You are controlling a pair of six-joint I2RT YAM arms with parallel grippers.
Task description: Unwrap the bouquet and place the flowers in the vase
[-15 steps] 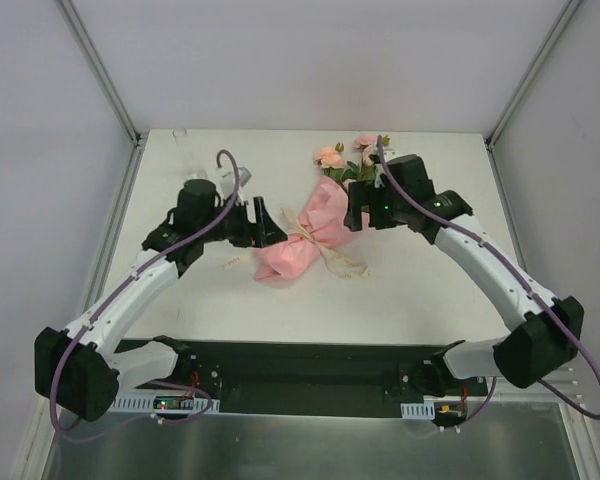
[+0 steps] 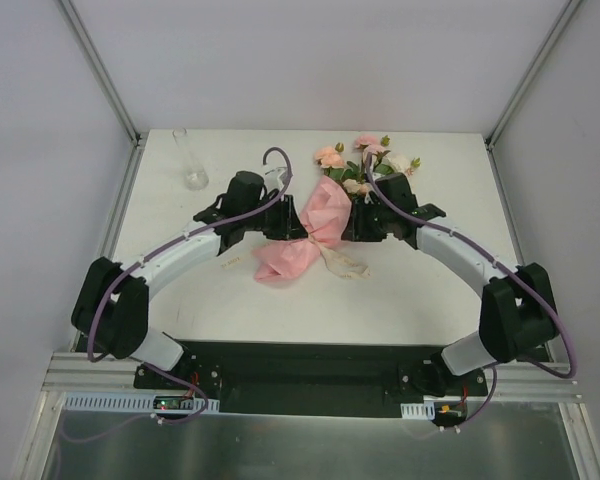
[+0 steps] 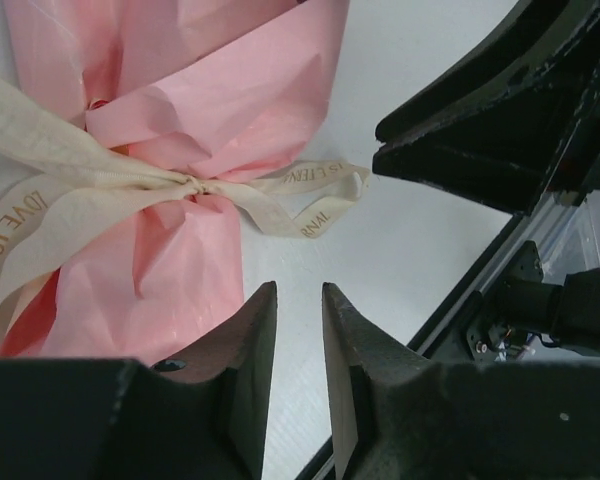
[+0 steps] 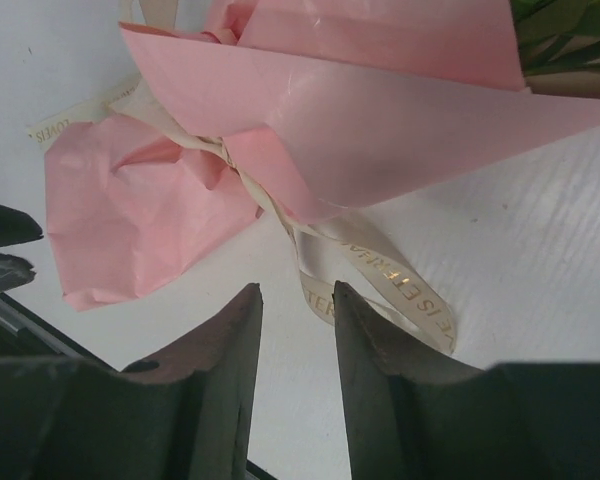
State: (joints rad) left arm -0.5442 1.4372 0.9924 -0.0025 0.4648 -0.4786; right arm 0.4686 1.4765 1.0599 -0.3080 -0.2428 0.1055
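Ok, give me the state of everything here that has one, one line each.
bouquet: wrapped, lying on its side
ribbon: knotted around the bouquet
vase: upright, empty
left gripper: jaws slightly apart, gripping nothing
right gripper: jaws slightly apart, ribbon tail showing through the gap

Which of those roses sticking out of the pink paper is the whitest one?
The cream-white rose at the far right end of the cluster, seen from above; the other blooms are pink or peach.

White table [image 2: 420, 290]; pale grey walls [image 2: 310, 60]; aluminium corner posts [image 2: 100, 70]; even, soft light
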